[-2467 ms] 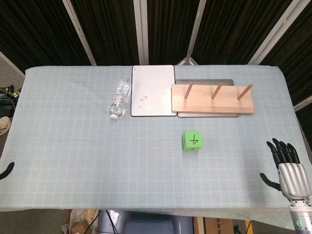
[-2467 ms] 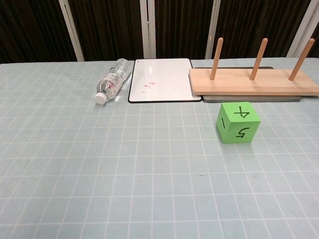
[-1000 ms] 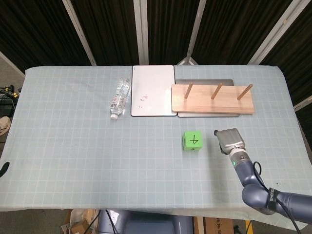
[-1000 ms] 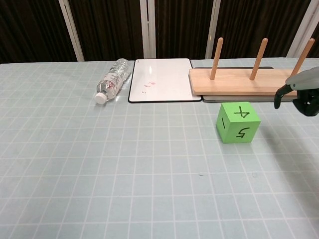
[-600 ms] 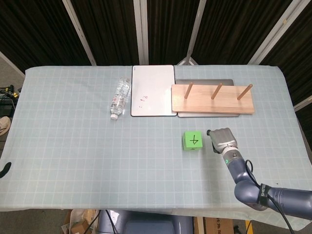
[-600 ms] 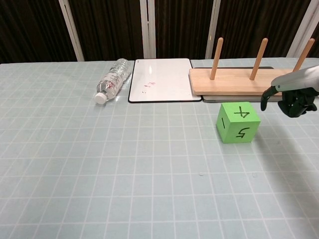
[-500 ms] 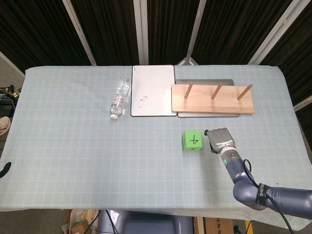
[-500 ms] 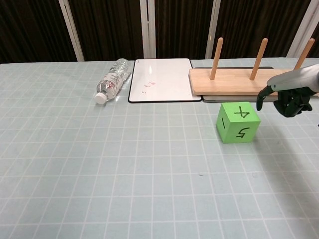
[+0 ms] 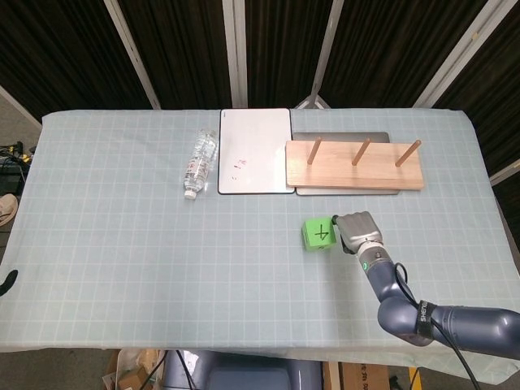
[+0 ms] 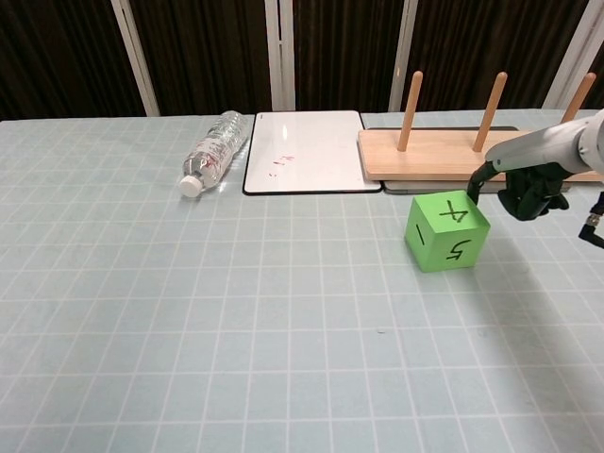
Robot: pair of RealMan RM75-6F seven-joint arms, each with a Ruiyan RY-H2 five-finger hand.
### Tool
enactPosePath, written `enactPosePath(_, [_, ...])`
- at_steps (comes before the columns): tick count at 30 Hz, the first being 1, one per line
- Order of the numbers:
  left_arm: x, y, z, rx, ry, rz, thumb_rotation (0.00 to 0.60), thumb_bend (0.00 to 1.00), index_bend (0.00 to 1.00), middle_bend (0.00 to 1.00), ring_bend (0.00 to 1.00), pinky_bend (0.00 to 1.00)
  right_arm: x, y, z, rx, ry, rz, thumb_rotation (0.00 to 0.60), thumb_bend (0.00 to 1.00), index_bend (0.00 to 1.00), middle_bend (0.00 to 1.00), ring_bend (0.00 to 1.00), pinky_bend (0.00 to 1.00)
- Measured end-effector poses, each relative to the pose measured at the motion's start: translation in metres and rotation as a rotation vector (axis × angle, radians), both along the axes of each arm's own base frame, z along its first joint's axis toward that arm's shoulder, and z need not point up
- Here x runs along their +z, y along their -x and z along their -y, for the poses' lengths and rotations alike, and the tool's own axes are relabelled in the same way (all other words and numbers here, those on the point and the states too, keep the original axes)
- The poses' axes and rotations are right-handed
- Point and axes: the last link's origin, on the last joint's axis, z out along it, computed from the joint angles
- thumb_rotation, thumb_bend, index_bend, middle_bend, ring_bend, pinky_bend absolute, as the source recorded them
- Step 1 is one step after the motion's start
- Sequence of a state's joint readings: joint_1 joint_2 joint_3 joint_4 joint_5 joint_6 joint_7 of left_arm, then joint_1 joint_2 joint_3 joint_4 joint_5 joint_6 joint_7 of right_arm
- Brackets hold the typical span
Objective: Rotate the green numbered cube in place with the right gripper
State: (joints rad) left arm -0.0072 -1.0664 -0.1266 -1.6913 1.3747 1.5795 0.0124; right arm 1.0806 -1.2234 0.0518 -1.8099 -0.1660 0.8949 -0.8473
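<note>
The green numbered cube (image 9: 318,235) stands on the table right of centre, with 4 on top and 5 and 1 on the near faces in the chest view (image 10: 446,231). My right hand (image 9: 357,229) is against the cube's right side. In the chest view the right hand (image 10: 519,184) has its fingers curled in, and the index finger touches the cube's far right top corner. The cube sits slightly turned. My left hand (image 9: 6,282) shows only as a dark sliver at the table's left edge.
Behind the cube lies a wooden peg board (image 9: 354,166) with three upright pegs, set on a dark flat slab (image 9: 341,136). A whiteboard (image 9: 254,150) and a lying plastic bottle (image 9: 199,164) are further left. The gridded table cloth (image 9: 162,268) covers the table.
My right hand moved left from the table's right side until it met the cube. The cube has shifted a little left and turned slightly.
</note>
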Motion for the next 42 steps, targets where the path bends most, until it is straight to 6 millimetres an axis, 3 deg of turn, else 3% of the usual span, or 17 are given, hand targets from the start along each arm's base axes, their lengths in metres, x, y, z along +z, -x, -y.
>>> enactPosePath(16, [0.001, 0.0, 0.0, 0.001, -0.001, 0.001, 0.6, 0.31, 0.1, 0.0, 0.0, 0.0, -0.012, -0.024, 0.006, 0.003, -0.026, 0.03, 0.6, 0.86, 0.25, 0.83, 0.74, 0.62])
enactPosePath(33, [0.0, 0.002, -0.003, 0.015, 0.007, 0.0, 0.6, 0.31, 0.1, 0.0, 0.0, 0.0, -0.046, -0.066, 0.007, 0.083, -0.046, 0.076, 0.6, 0.86, 0.25, 0.83, 0.74, 0.62])
enactPosePath(42, [0.002, 0.003, -0.004, 0.019, 0.001, 0.005, 0.6, 0.31, 0.1, 0.0, 0.0, 0.0, -0.057, -0.088, -0.004, 0.132, -0.083, 0.071, 0.6, 0.86, 0.25, 0.83, 0.74, 0.62])
